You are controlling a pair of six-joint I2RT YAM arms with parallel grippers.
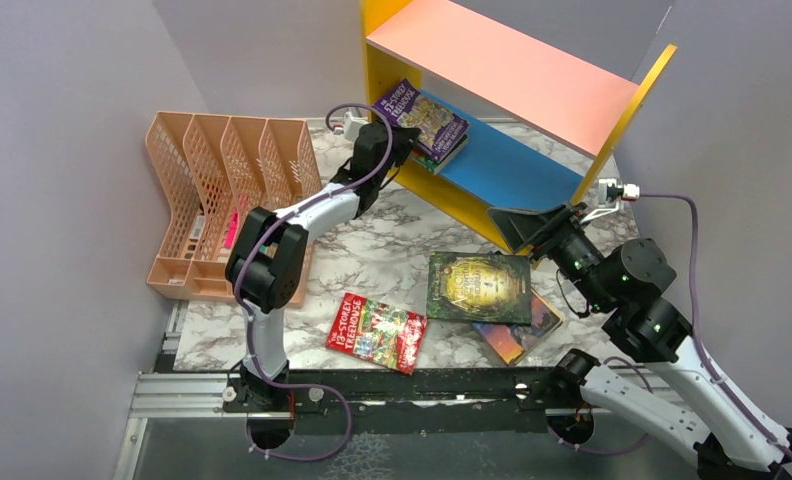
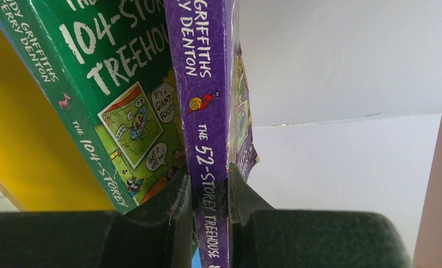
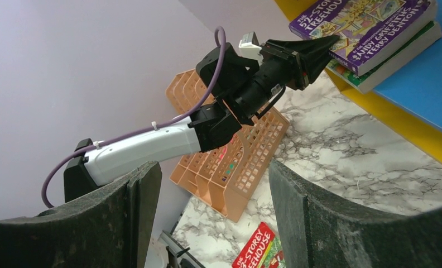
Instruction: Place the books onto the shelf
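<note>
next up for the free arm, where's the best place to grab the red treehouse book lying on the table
The red book lies flat and thin on the marble table, so a straight top-down pinch has little to bite on. Probably best is its near right corner, which seems to reach the table's front edge. Come in low from the near side with the open right gripper.

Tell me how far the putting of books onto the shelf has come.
Done: the green book lies on the shelf's blue lower board. In hand: the left jaws are shut on the purple book atop the green one. Left: the red book, the dark green-gold book and another book partly under it lie on the table. The right jaws are open and empty.
</note>
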